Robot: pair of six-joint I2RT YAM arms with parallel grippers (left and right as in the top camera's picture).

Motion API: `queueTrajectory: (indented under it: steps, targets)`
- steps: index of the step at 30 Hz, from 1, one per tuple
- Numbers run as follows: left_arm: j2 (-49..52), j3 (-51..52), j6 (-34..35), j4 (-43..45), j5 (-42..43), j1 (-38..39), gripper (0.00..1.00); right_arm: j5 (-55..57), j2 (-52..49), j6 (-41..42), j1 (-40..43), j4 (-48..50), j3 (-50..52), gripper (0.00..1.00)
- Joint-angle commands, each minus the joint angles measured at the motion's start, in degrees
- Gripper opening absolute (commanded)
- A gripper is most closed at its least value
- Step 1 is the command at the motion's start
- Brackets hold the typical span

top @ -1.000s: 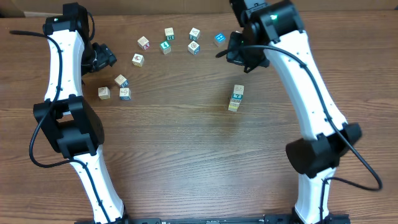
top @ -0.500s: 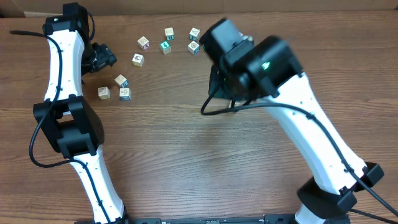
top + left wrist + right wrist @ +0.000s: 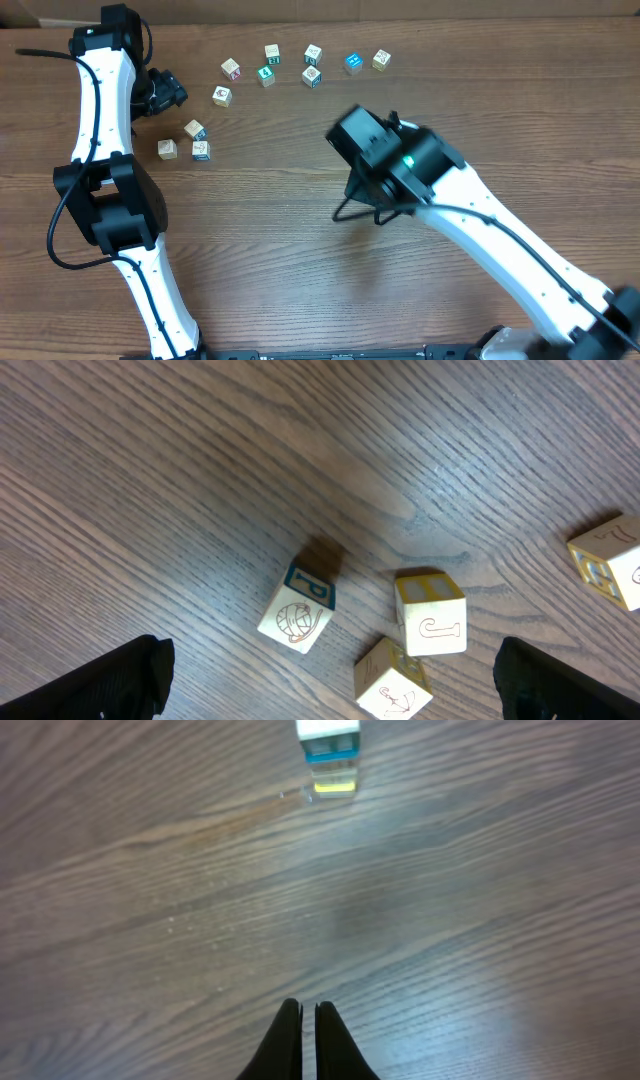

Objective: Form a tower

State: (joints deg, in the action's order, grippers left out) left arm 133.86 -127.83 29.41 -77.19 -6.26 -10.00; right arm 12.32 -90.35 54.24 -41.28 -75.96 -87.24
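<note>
Wooden picture-cube tower (image 3: 328,760), white over blue over yellow-green, is standing three high at twelve o'clock from right gripper (image 3: 308,1012), pinched shut; left gripper (image 3: 330,665) is gaping wide; loose cubes (image 3: 313,53) are lying unstacked

Slim upright tower (image 3: 328,758): white-faced cube atop blue, yellow-green at the bottom.

Table (image 3: 270,260): dark brown wood-grain top, filling nearly the whole overhead view. Lighting even, shadows soft. A pale tan strip (image 3: 250,8) runs along the far edge.
</note>
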Motion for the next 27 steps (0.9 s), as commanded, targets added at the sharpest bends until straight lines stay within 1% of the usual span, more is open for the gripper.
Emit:
queueTrajectory:
  steps: [1, 5, 8, 11, 12, 14, 18, 27]
  targets:
    - [0.66, -1.2, -1.29, -0.09, -0.28, 0.28, 1.0, -1.73, 6.54, 1.49, 0.59, 7.48, 10.29, 0.04]
    - [0.66, -1.2, -1.29, -0.09, -0.28, 0.28, 1.0, -3.52, 6.97, 1.49, 2.16, 15.28, 18.73, 0.04]
    - [0.66, -1.2, -1.29, -0.09, -0.28, 0.28, 1.0, -8.72, 6.91, 1.49, 4.79, 26.34, 27.43, 0.04]
    - [0.66, -1.2, -1.29, -0.09, -0.31, 0.28, 1.0, -12.72, 6.91, 1.53, 9.42, 37.51, 35.26, 0.04]
    - [0.66, -1.2, -1.29, -0.09, -0.31, 0.28, 1.0, -13.33, 6.91, 1.53, 10.6, 39.58, 36.63, 0.04]
    - [0.66, -1.2, -1.29, -0.09, -0.31, 0.28, 0.99, -13.75, 6.91, 1.53, 13.44, 41.4, 38.53, 0.04]
    - [0.66, -1.2, -1.29, -0.09, -0.28, 0.28, 1.0, -13.75, 6.75, 1.44, 16.68, 42.03, 39.26, 0.04]
    - [0.66, -1.2, -1.29, -0.09, -0.31, 0.28, 0.99, -13.99, 5.66, 1.31, 16.98, 43.69, 39.69, 0.04]
